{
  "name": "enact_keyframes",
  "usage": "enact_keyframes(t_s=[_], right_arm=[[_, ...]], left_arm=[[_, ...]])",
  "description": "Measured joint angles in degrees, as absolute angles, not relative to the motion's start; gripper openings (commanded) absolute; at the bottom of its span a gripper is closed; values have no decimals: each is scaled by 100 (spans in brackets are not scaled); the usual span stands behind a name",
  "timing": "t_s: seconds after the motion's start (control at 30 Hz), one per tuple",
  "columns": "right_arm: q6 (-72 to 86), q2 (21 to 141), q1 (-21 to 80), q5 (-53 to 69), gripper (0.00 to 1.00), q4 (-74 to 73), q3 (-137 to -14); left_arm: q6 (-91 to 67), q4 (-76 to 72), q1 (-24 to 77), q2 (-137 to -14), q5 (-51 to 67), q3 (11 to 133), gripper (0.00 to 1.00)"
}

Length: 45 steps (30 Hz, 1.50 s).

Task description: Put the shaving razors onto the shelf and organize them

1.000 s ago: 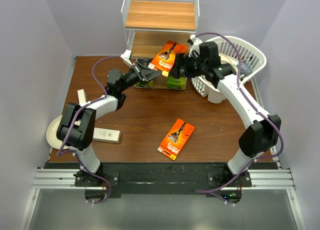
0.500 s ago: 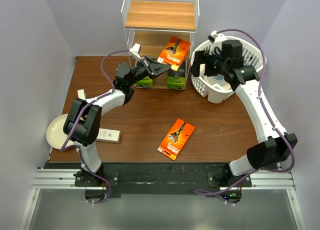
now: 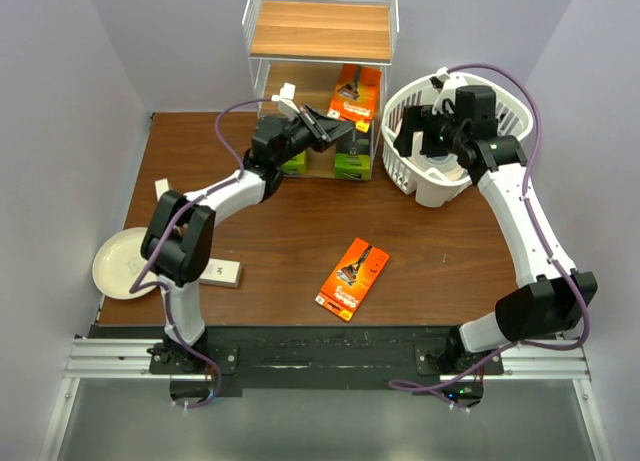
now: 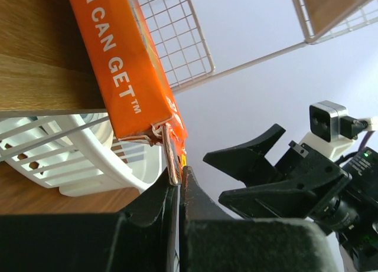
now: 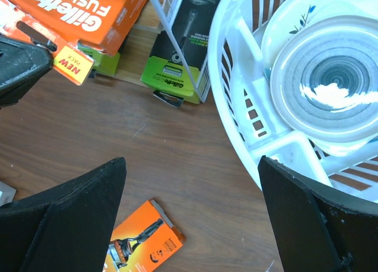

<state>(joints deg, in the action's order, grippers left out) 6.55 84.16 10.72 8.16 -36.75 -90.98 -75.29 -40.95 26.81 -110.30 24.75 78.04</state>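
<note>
L gripper (image 4: 179, 177) jaws pinch flat glossy orange card (image 4: 124, 59) edge at wire-frame shelf (image 3: 310, 29) mid wooden board. R gripper (image 5: 190, 216) jaws wide, beside shelf, over slotted white plastic basket (image 3: 503, 109).

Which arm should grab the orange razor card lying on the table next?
Probably right. The right gripper is open and empty by the basket, and its camera sees the table card. The left gripper is pinching the other card at the shelf.

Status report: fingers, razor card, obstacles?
Left fingers shut on flat orange razor card, at white wire shelf. Right fingers open, above white slotted basket edge. No obstruction seen.
</note>
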Motion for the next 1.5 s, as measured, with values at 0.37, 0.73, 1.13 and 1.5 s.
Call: enact_keyframes(t_s=[0.37, 0.73, 1.13, 1.5], right_arm=[[709, 8283, 954, 821, 99, -3645, -8888], [749, 8217, 893, 823, 99, -3638, -8801], [749, 8217, 893, 823, 99, -3638, -8801], [740, 8200, 891, 856, 97, -3520, -8676]], left_arm=[[-7542, -3774, 2867, -11264, 2082, 8058, 3], [-7701, -3441, 2926, -11533, 1903, 8506, 6], [-7752, -3267, 2991, -11681, 1828, 8755, 26], [-7406, -3011, 2842, -10984, 2399, 7590, 73]])
